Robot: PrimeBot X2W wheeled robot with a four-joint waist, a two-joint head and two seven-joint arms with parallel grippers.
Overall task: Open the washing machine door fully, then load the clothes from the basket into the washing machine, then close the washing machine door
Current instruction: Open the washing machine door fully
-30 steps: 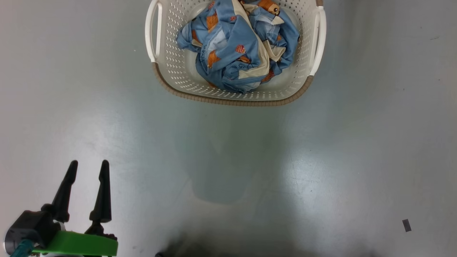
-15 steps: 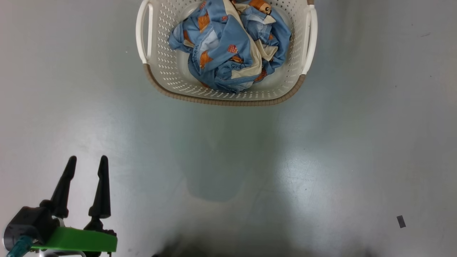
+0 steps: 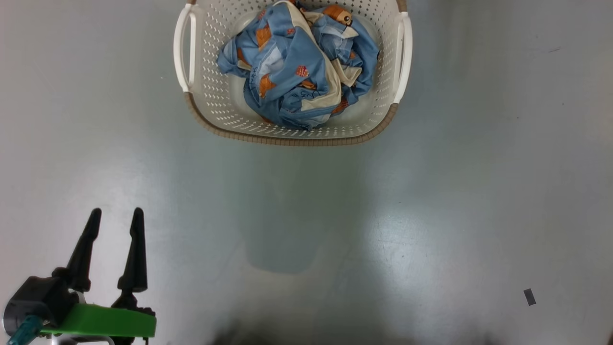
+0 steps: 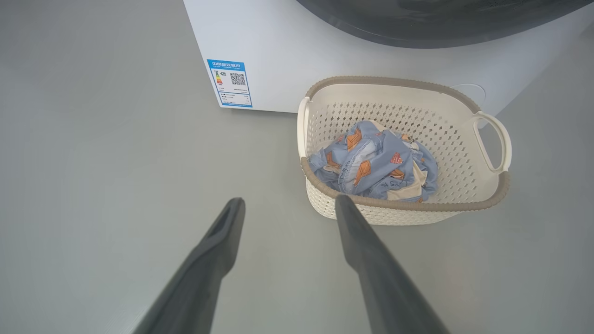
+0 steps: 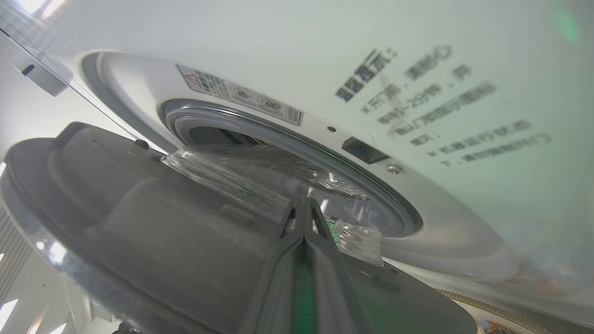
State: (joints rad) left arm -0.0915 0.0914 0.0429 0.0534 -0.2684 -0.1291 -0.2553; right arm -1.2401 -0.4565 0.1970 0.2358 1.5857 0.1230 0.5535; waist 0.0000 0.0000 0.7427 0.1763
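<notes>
Left gripper [image 3: 117,211] hung low over the grey floor [image 3: 431,215], jaws spread wide with nothing between them, well short of the basket [image 3: 287,141]. The basket sat on the floor with the clothes [image 3: 292,72] bundled inside, just in front of the washing machine [image 4: 287,41], near the blue label [image 4: 229,83] on its front. Further up, the washing machine door [image 5: 139,222] stood swung off the gasket [image 5: 278,134], with the right gripper [image 5: 304,204] at its clear bowl, jaws pressed together, contact unclear.
</notes>
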